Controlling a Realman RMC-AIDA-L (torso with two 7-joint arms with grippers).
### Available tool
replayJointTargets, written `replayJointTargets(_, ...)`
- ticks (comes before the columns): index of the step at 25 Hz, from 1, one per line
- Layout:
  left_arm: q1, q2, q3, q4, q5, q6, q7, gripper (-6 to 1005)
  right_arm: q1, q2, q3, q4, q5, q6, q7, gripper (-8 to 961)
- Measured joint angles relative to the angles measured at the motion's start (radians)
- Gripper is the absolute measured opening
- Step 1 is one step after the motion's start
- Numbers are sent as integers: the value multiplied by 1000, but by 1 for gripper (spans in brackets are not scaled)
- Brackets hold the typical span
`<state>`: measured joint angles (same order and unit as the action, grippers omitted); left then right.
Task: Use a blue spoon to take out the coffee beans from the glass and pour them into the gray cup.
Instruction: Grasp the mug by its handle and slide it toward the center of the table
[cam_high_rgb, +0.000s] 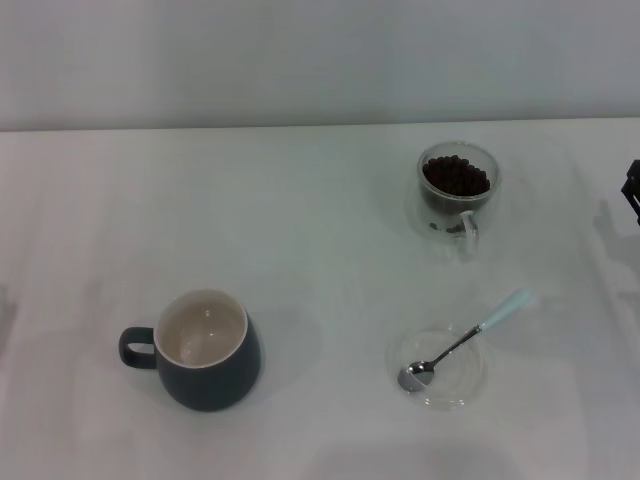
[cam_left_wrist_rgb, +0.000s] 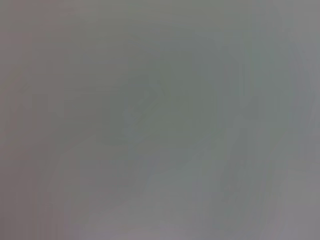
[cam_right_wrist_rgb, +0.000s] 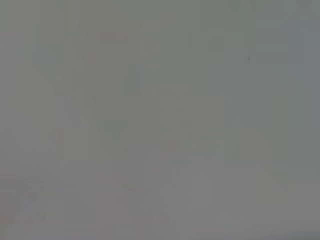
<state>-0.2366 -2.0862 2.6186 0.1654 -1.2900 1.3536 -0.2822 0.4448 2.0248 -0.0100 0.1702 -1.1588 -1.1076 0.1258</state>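
In the head view the blue spoon (cam_high_rgb: 465, 343) lies with its metal bowl in a flat clear glass saucer (cam_high_rgb: 440, 367) at the front right, its pale handle pointing back and right over the rim. The glass (cam_high_rgb: 457, 190), filled with dark coffee beans (cam_high_rgb: 456, 176), stands at the back right with its handle toward the front. The gray cup (cam_high_rgb: 205, 349) stands upright at the front left, its cream inside empty and its handle to the left. A black part of my right gripper (cam_high_rgb: 632, 190) shows at the right edge, away from everything. My left gripper is out of view.
All objects stand on a white table (cam_high_rgb: 320, 260) that meets a pale wall at the back. Both wrist views show only a plain grey surface.
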Motion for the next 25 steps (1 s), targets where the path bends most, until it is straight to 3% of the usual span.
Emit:
replayJointTargets(12,56,2,31,2,0,69,0,886,3,0,-1,7,-1,0,0,838)
replayJointTargets(20,128,7,181,-39,0,125,0,886,15,-1,-1,0,-1,-1,0,838)
replayJointTargets(25,144,9,228,-127,177,142,1,883,26,-4,-1,-3,-1,-1,0,838)
